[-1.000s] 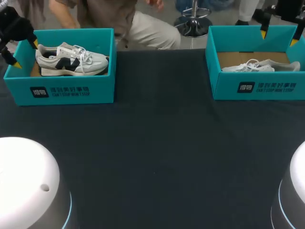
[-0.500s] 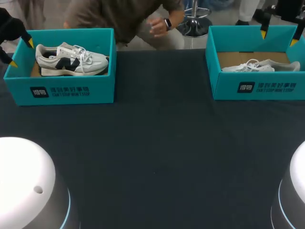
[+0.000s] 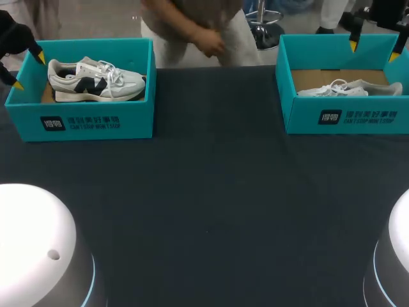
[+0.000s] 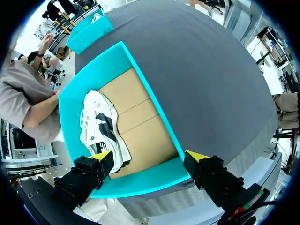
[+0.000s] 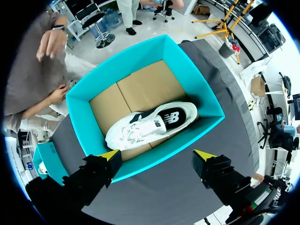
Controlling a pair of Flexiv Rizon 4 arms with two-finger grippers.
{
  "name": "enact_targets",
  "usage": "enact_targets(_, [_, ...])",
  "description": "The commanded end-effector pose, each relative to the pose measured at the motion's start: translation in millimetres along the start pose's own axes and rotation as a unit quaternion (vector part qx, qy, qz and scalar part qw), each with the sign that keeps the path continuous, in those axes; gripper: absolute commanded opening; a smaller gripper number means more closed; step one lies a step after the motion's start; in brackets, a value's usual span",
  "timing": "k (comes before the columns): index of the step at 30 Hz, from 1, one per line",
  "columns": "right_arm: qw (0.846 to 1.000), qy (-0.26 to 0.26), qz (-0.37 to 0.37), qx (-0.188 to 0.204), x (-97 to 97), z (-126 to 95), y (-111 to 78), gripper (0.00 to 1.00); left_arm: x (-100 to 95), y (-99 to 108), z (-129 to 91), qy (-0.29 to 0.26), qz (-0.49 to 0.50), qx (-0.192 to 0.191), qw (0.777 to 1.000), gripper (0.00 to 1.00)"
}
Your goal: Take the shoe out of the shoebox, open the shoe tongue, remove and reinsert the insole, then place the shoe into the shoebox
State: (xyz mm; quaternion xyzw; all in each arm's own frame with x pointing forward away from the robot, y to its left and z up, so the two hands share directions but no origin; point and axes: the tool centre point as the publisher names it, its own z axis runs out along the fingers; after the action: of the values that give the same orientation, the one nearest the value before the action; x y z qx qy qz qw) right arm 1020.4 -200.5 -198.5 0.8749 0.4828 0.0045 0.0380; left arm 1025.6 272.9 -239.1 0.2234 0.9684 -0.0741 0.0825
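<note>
A white sneaker with black side patches (image 3: 96, 80) lies on its side in the teal shoebox (image 3: 83, 121) at the table's far left. My left gripper (image 3: 29, 70) hovers open over that box's left end; in the left wrist view its gripper (image 4: 149, 155) hangs above the near wall of the shoebox (image 4: 140, 185), the sneaker (image 4: 103, 131) just ahead of one finger. A second white sneaker (image 3: 348, 89) lies in the far-right teal shoebox (image 3: 345, 118). My right gripper (image 3: 374, 50) is open above it, seen from its wrist as the gripper (image 5: 157, 154) over the sneaker (image 5: 152, 124) in its shoebox (image 5: 86, 126).
The dark cloth-covered table (image 3: 211, 192) stretches between and in front of the two boxes. White rounded arm bases sit at the near left (image 3: 38, 249) and the near right (image 3: 393, 256).
My left gripper has shifted slightly left. The right gripper, both boxes and both sneakers have stayed put.
</note>
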Motion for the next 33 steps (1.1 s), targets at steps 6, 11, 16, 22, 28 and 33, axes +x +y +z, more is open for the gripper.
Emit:
enact_targets(6, [1.0,0.001,0.0,-0.001,-0.6,0.0,-0.8,1.0,-9.4,22.6,8.0,0.02,0.011,-0.041,0.999,1.0])
enact_targets(11, [1.0,0.001,0.0,-0.001,-0.6,0.0,-0.8,1.0,-11.4,37.9,9.4,0.019,0.017,-0.036,0.999,1.0])
enact_targets(16, [1.0,0.001,0.0,-0.001,-0.6,0.0,-0.8,1.0,-5.5,37.9,9.1,0.025,0.039,-0.053,0.998,1.0])
enact_targets(22, [1.0,0.001,0.0,-0.001,-0.6,0.0,-0.8,1.0,2.5,24.0,5.7,0.019,0.121,-0.063,0.99,1.0])
enact_targets(28, [1.0,0.001,0.0,-0.001,-0.6,0.0,-0.8,1.0,3.9,33.0,4.4,-0.011,0.27,-0.023,0.962,1.0])
enact_targets(33, [1.0,0.001,0.0,-0.001,-0.6,0.0,-0.8,1.0,-2.6,50.6,2.9,0.004,0.38,0.007,0.925,1.0])
